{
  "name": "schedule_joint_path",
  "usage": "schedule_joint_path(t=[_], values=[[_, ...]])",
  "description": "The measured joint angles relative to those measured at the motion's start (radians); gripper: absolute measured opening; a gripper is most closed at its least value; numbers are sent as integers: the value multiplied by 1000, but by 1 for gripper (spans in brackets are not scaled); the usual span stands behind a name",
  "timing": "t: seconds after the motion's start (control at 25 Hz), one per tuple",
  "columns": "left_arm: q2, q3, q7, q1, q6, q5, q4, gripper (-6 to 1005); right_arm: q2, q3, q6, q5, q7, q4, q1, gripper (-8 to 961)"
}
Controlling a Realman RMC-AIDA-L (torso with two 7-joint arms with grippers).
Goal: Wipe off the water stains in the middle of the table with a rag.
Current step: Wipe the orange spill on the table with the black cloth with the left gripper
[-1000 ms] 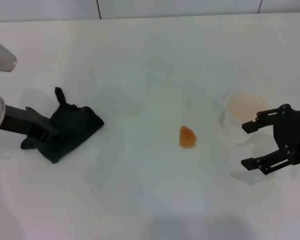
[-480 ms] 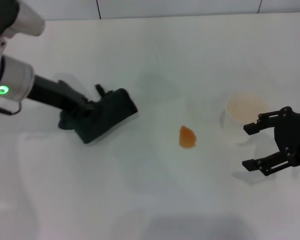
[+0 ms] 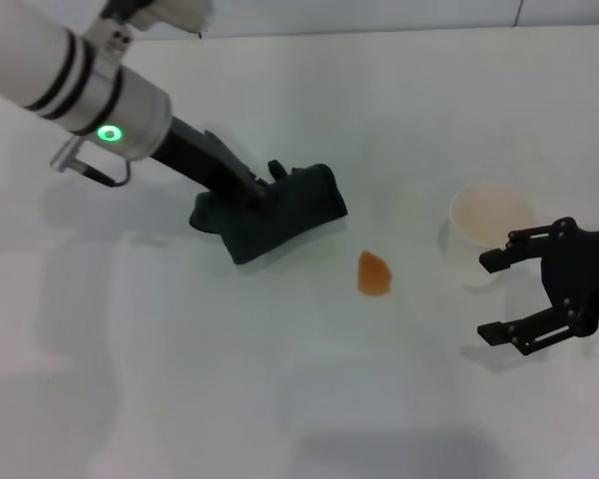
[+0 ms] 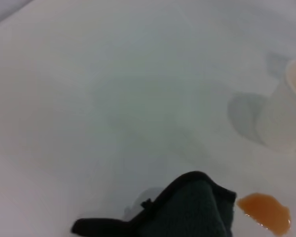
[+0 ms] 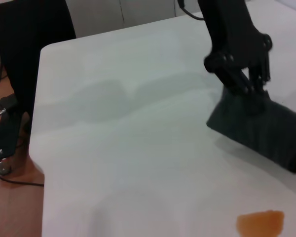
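Dark green-black rag (image 3: pixel 280 212), bunched, pinched in the left gripper (image 3: pixel 258 195), which is clamped on the cloth's near-arm edge; long axis runs roughly eight to two o'clock in the head view. Water stains (image 3: pixel 374 272): one small orange-brown translucent blot, teardrop-shaped, lying at about four o'clock from the rag, near but apart from its leading edge, mid-table (image 3: pixel 280 399). Whether the cloth rests on the surface or hangs just clear is hard to tell. Both grippers are about equally near the blot. Right gripper (image 3: pixel 499 295) idle, fingers spread, at three o'clock from the blot, beside a white cup (image 3: pixel 489 230).
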Motion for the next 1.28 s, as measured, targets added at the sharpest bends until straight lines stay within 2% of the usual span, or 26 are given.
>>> schedule_joint_path(t=[0.24,0.8,1.04,1.28], values=[[-6,141,-18,-41,-64,-72,-63,82,-8,1,-22,-15,46,-14,6,844],[-10,502,-59,-53,-157,-317,-114,83,-13,21,-42,-45,62,-30,0,843],[-10,528,-53,-51,-101,-362,-99,83,-12,21,-38,-45,63,-30,6,843],[-7,542,-60,-46,-120,-358,-99,83,-7,20,-28,-45,63,-19,9,843]])
